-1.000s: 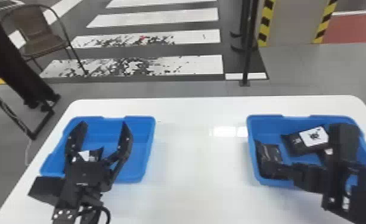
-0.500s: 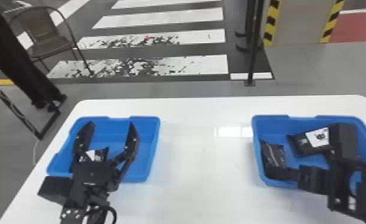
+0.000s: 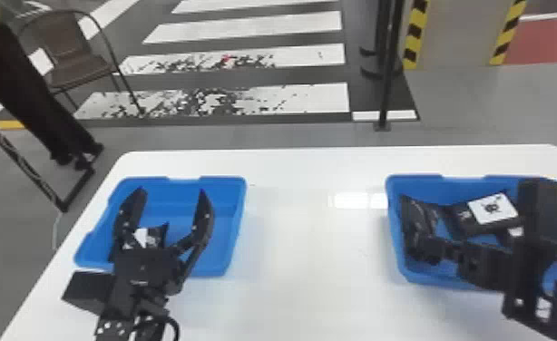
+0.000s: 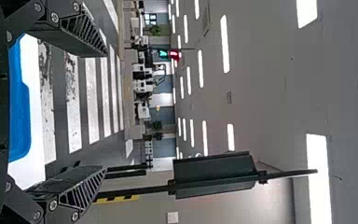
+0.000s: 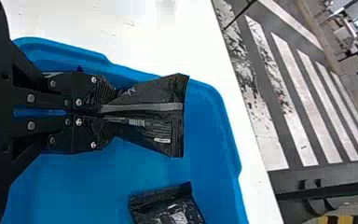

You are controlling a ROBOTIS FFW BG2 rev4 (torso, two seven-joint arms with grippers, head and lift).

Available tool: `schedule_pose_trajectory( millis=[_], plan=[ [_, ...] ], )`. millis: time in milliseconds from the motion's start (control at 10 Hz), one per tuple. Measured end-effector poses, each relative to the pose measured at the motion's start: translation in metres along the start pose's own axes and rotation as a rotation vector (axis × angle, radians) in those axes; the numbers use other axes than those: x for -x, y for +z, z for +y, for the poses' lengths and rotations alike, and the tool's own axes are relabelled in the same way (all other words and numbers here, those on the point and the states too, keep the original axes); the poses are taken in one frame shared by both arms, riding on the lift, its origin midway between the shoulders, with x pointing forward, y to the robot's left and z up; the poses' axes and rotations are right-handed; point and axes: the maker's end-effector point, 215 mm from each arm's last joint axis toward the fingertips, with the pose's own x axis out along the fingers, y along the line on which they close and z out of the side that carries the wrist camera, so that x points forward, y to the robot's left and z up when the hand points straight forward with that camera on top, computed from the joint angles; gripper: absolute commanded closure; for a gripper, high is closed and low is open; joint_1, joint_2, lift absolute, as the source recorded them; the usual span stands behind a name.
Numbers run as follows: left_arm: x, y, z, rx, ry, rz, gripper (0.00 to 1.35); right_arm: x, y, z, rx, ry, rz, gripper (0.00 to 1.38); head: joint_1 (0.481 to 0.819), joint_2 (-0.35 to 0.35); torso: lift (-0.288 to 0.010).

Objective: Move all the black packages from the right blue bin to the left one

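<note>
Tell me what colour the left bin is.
The left bin is blue, seen best in the head view.

We count two blue bins (image 3: 191, 199) on one table (image 3: 309, 263), at least one black package (image 3: 157, 234) left, at least two right, plus one chair (image 3: 75, 70).

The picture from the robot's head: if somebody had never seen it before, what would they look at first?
Probably the two bright blue bins, the left bin and the right bin, on the white table. Next might be the right tool, pinching a black package at the right bin, and the left tool, spread wide by the left bin. Behind the table, big white crossing stripes stand out.
</note>
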Motion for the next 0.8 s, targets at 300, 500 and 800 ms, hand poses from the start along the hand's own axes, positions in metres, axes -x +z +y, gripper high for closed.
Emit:
schedule_pose_trajectory(
  millis=[300,500,800],
  plan=[
    [-0.001,0.004,-0.005,0.044,0.005,-0.013,0.2,-0.001,0.048,0.02,-0.046,0.212,-0.178,1.12,0.695,0.166,-0.154],
    [-0.005,0.011,-0.033,0.283,-0.008,-0.011,0.2,0.008,0.087,0.068,0.002,0.424,-0.303,1.12,0.695,0.161,-0.154],
    [-0.018,0.05,-0.106,0.595,-0.156,-0.012,0.2,0.018,0.052,0.184,0.025,0.687,-0.249,1.12,0.695,0.203,-0.154]
  ],
)
